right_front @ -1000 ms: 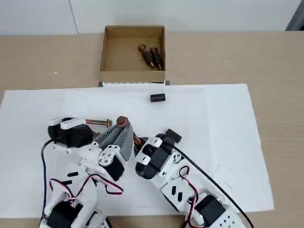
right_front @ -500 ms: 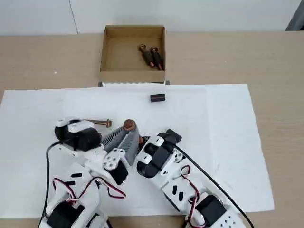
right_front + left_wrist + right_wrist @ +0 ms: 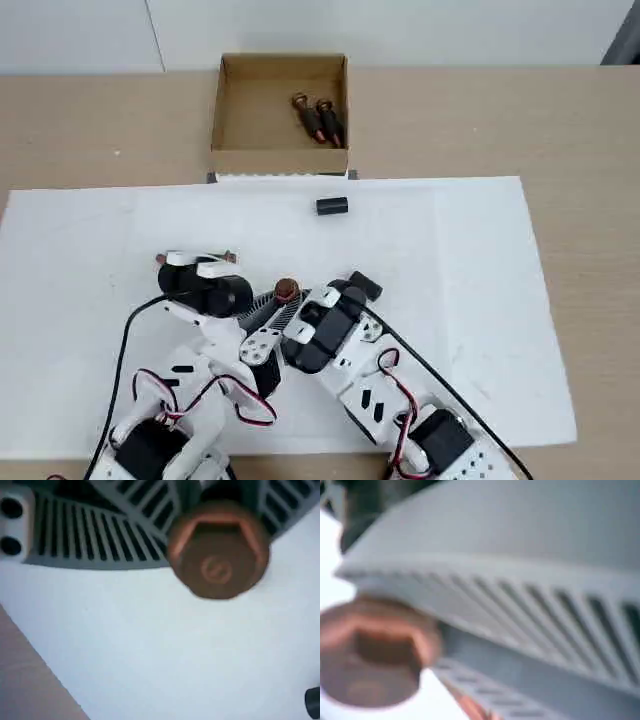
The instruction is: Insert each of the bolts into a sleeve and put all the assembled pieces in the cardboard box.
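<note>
The cardboard box [image 3: 222,100] sits at the far side of the table, just past the white paper [image 3: 480,300]. Inside the box, on its right side, two bolts in sleeves [image 3: 318,118] lie side by side. One loose sleeve [image 3: 332,206] lies on the paper near the front of the box. The left gripper [image 3: 280,300] is closed tight on a bolt [image 3: 287,291], and the bolt's six-sided head faces up. The right arm [image 3: 330,322] is pressed up close beside it, and I cannot tell if that arm is holding anything. Another bolt [image 3: 229,257] lies flat on the paper, mostly hidden behind the left arm. The left wrist view shows the six sides of the held bolt's head between the grey ribbed fingers [image 3: 100,540], and the high view is too far away to show those. The right wrist view is blurry, with a grey ribbed finger [image 3: 520,605] and a copper bolt head [image 3: 370,655] next to it.
</note>
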{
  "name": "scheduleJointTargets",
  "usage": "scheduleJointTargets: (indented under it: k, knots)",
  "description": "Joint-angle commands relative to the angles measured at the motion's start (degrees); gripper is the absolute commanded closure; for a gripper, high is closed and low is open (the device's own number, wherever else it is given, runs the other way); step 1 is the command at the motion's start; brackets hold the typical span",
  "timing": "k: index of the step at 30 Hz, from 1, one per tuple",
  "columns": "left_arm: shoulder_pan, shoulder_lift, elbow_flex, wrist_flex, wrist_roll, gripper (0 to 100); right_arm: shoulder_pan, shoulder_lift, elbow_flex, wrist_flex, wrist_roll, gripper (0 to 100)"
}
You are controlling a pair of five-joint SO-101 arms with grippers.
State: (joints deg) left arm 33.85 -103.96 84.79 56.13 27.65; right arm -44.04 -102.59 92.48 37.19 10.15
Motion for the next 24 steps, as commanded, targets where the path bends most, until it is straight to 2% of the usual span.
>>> scheduleJointTargets:
  k: [1, 7, 14, 24]
  knots:
    - [2.5, -0.2, 2.5, 0.4, -0.9, 100, -0.7, -0.9, -4.7, -2.0, 1.2, 99.6]
    - [2.3, -0.2, 2.5, 0.4, -1.0, 98, -0.7, -0.9, -4.4, -2.0, 1.2, 99.6]
    - [1.0, -0.2, 2.4, 0.6, -5.3, 83, -0.7, -0.9, -4.4, -1.8, 1.2, 99.6]
    - [-7.6, -0.2, -0.7, 0.8, -14.8, 83, -0.7, -0.9, -4.2, -1.6, 1.2, 99.6]
